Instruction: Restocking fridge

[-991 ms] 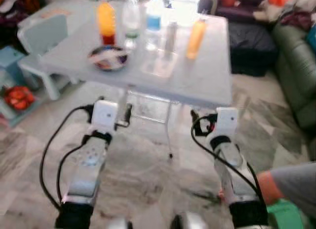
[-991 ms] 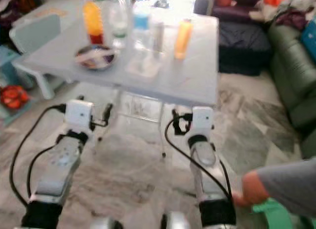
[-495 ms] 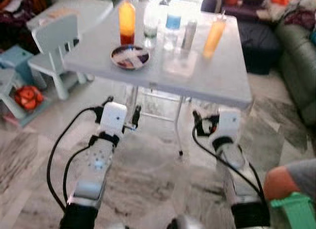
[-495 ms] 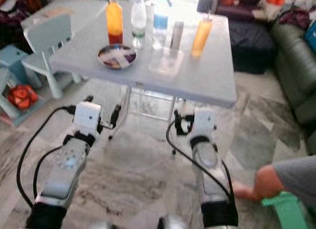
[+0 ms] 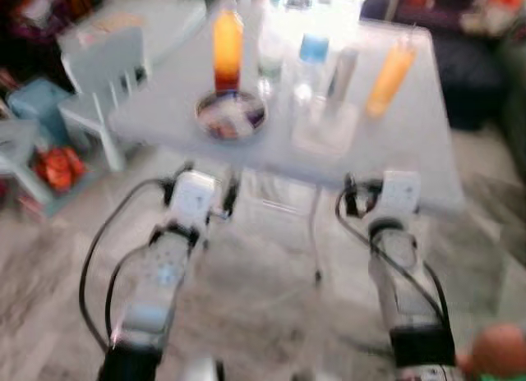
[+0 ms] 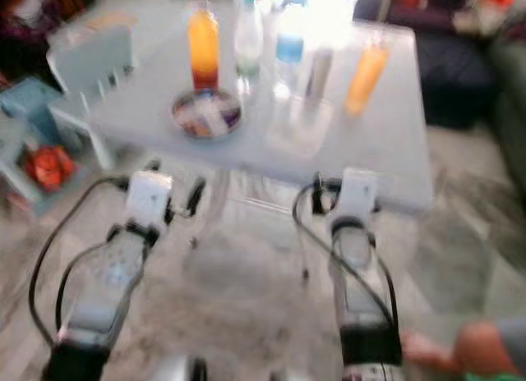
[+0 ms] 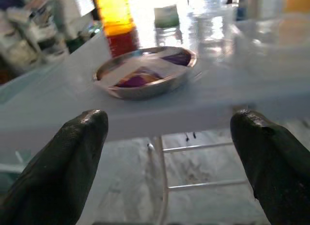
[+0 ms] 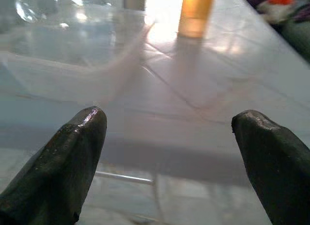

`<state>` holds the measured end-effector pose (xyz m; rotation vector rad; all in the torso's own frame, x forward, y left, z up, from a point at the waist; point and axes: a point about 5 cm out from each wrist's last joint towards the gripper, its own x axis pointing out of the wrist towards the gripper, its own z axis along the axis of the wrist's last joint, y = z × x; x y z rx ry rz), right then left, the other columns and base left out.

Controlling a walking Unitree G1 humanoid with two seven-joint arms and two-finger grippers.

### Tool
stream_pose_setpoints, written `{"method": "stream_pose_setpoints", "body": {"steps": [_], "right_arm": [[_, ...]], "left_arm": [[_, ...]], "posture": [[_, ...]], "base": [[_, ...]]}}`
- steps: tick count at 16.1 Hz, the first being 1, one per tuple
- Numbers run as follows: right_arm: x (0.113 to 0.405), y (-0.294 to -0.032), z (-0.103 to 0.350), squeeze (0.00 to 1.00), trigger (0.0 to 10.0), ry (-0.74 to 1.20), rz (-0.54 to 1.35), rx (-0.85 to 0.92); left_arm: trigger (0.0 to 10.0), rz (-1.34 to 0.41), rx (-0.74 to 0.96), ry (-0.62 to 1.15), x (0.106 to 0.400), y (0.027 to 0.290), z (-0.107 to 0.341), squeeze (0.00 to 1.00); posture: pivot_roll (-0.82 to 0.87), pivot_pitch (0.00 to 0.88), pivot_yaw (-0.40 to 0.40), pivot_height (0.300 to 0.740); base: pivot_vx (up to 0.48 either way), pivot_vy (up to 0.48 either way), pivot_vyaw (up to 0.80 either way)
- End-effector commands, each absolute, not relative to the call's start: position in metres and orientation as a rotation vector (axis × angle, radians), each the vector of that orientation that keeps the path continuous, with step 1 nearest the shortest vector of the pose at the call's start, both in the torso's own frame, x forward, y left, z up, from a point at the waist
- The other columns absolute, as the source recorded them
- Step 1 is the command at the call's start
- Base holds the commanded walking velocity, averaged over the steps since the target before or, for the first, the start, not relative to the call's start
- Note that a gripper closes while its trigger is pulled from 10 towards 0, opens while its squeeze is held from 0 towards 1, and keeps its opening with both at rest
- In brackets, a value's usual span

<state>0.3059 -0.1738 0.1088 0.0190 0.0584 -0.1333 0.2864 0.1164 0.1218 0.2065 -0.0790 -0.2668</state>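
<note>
Currently logged from my remote station, head views blurred: pale grey square worktop [image 5: 411, 143] as landmark. On it, far side: orange-and-red juice bottle [image 5: 227, 38], clear bottle with green label [image 7: 167, 17], blue-capped water bottle [image 5: 311, 59], slim silver can [image 6: 318, 71], tall orange drink bottle [image 5: 386, 79]. Nearer its front edge: round metal dish with purple and white contents [image 7: 145, 76], and beside it a clear plastic container [image 8: 77, 38]. Left gripper [image 7: 169, 152] in front of the front edge, facing the dish, fingers wide, empty. Right gripper [image 8: 167, 154] at the front edge, facing the container, fingers wide, empty.
</note>
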Motion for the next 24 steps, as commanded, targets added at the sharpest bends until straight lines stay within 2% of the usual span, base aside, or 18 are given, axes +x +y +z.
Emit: {"method": "stream_pose_setpoints", "body": {"steps": [1,3,7,9,11,12,13,14,15,16,20,24], "right_arm": [[0.306,-0.185,0.111,0.0,10.0,0.045,-0.149,0.015],[0.305,-0.179,0.127,0.0,10.0,-0.034,-0.126,-0.078],[0.29,-0.178,0.128,0.0,10.0,-0.039,-0.122,-0.05],[0.283,-0.178,0.13,0.0,10.0,-0.035,-0.057,0.101],[0.282,-0.184,0.142,0.0,10.0,-0.081,-0.075,0.184],[0.281,-0.186,0.148,0.0,10.0,-0.1,-0.067,0.298],[0.281,-0.184,0.149,0.0,10.0,-0.105,-0.038,0.314],[0.286,-0.18,0.152,0.0,6.9,-0.1,0.004,0.369],[0.295,-0.181,0.153,0.0,8.0,-0.091,0.033,0.447],[0.302,-0.185,0.148,0.0,10.0,-0.061,0.006,0.503],[0.322,-0.185,0.136,0.0,10.0,0.026,0.013,0.579],[0.332,-0.18,0.136,0.0,10.0,0.036,0.053,0.571]], "left_arm": [[10.0,-0.28,0.184,-0.072,0.287,0.109,0.123,0.0],[10.0,-0.247,0.137,-0.143,0.286,0.115,0.133,0.0],[10.0,-0.269,0.153,-0.146,0.275,0.122,0.133,0.0],[10.0,-0.245,0.193,-0.134,0.271,0.134,0.131,0.0],[10.0,-0.212,0.205,-0.099,0.268,0.148,0.127,0.0],[10.0,-0.198,0.226,-0.088,0.264,0.162,0.126,0.0],[10.0,-0.191,0.237,-0.082,0.263,0.166,0.125,0.0],[10.0,-0.174,0.243,-0.057,0.262,0.175,0.122,0.0],[10.0,-0.176,0.259,-0.048,0.262,0.176,0.12,0.0],[10.0,-0.179,0.255,-0.047,0.263,0.174,0.119,0.0],[10.0,-0.201,0.262,-0.057,0.264,0.168,0.124,0.0],[10.0,-0.202,0.275,-0.052,0.26,0.172,0.126,0.0]], "posture": [[0.06,0.097,-0.041,0.74],[0.06,0.097,-0.04,0.74],[0.06,0.101,-0.039,0.74],[0.06,0.106,-0.024,0.74],[0.06,0.112,-0.009,0.74],[0.06,0.114,0.006,0.74],[0.06,0.115,0.008,0.74],[0.06,0.118,0.018,0.74],[0.07,0.121,0.021,0.74],[0.07,0.124,0.019,0.74],[0.11,0.139,0.024,0.74],[0.13,0.158,0.034,0.74]], "base": [[0.461,0.0,0.0],[0.131,0.413,0.0],[0.0,0.0,0.0],[0.0,0.0,0.0],[0.0,0.0,0.0],[0.0,0.0,0.0],[0.0,0.0,0.0],[0.0,0.0,0.0],[0.0,0.0,0.0],[0.0,0.0,0.0],[0.0,0.0,0.0],[0.0,0.0,0.0]]}}
